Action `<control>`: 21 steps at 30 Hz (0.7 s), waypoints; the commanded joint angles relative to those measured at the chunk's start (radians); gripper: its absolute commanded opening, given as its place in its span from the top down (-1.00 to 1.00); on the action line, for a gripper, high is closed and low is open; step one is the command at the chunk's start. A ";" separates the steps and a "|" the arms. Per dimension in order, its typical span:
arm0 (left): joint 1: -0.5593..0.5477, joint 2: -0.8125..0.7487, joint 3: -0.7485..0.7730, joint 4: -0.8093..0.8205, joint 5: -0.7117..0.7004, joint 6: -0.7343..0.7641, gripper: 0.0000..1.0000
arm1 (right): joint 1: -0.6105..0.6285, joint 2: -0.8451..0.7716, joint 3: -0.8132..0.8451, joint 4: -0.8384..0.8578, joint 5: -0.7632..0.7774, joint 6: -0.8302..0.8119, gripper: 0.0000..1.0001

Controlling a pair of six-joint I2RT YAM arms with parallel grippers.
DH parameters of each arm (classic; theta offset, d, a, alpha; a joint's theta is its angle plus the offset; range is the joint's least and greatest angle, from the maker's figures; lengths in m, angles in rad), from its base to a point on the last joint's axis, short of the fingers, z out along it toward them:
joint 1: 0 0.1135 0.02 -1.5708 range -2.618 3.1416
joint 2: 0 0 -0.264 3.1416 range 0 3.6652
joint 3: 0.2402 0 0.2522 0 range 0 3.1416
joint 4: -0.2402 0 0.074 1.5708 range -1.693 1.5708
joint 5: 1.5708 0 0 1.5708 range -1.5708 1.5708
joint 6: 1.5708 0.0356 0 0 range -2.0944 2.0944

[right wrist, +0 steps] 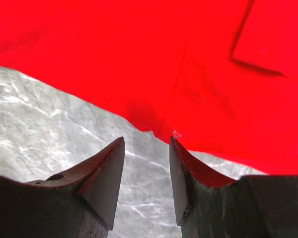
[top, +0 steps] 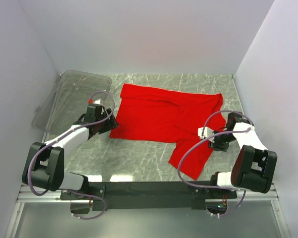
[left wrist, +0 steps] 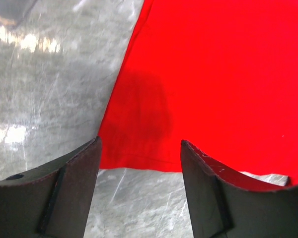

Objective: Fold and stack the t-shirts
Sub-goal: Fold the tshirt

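A: Where is the red t-shirt (top: 164, 116)?

B: It lies on the gray stone tabletop (top: 139, 163). It reaches from the middle over toward the right edge, and it sits closer to the far edge. One part hangs down toward the near edge on the right side. The top part looks folded over.

A: Can you read any words on it?

B: It is plain red all over, with just the seams showing.

A: What is the left tool (left wrist: 139, 144) doing?

B: It sits at the left side of the t-shirt, close to the near left corner of the cloth. Its two dark fingers (left wrist: 79, 173) stand wide apart. Between them I see the red edge and some gray tabletop. They hold nothing.

A: And the right tool (right wrist: 146, 144)?

B: It is by the right edge of the tabletop, at the right rim of the t-shirt. Its fingers (right wrist: 107, 168) are apart too, but the gap is smaller. Only tabletop shows in the gap, and the red edge is just past the tips. It holds nothing.

A: What else is there?

B: A clear plastic bin (top: 72, 99) is at the far left corner, apart from the t-shirt.
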State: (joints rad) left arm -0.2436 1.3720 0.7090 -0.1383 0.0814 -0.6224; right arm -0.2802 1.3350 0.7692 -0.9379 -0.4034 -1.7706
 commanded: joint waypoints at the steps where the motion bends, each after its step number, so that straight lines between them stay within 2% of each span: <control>1: 0.003 0.002 -0.008 -0.023 0.000 -0.016 -0.36 | -0.022 0.021 0.056 0.013 0.000 -0.013 0.03; 16: 0.000 0.010 -0.006 -0.092 -0.009 -0.022 -0.30 | -0.022 0.119 0.065 0.016 0.017 -0.033 0.03; 21: -0.002 0.029 -0.005 -0.090 0.000 -0.025 -0.30 | -0.007 0.153 0.054 0.057 0.043 0.005 0.03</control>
State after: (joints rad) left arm -0.2436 1.3895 0.7063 -0.2276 0.0811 -0.6407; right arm -0.2943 1.4651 0.8062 -0.9051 -0.3790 -1.7771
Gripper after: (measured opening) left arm 0.651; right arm 0.484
